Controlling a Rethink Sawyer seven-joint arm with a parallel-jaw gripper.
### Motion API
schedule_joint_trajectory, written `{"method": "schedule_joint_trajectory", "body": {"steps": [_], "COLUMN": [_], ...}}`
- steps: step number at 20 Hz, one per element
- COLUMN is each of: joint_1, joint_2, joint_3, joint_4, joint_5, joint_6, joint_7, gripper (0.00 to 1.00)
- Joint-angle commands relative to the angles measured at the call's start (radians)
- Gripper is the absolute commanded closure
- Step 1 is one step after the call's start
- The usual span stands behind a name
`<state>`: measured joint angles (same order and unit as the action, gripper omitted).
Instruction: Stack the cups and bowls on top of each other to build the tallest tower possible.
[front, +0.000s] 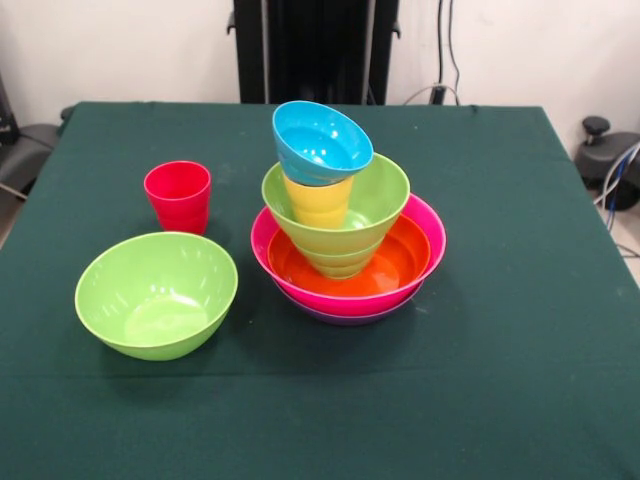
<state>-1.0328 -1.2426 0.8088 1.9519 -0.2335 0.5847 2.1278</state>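
- The tower stands near the table's middle, slightly right.
- Its widest bowls lie nested at the bottom; a deeper bowl sits inside them.
- A cup stands in that deeper bowl, toward its left.
- A small bowl rests tilted on the cup.
- A lone cup stands left of the tower, apart.
- A lone bowl sits near-left, just in front of that cup.

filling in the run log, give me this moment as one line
gripper: not in view | tower: blue bowl tilted on yellow cup | loose: red cup, green bowl | table
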Motion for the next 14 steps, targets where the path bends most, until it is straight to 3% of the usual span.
{"method": "schedule_joint_trajectory", "body": {"steps": [1,10,14], "joint_1": [-0.008,-0.003,-0.019], "joint_2": [0.144,0.285,0.324], "joint_3": [0.055,0.012,0.018], "joint_4": [0.060,-0.006,-0.025], "joint_5": [-0.126,-0.282,-0.317], "joint_6": [0.091,0.032,0.033], "joint_7": [-0.292,-0.251,-0.255], "gripper": [0.00,0.00,0.00]}}
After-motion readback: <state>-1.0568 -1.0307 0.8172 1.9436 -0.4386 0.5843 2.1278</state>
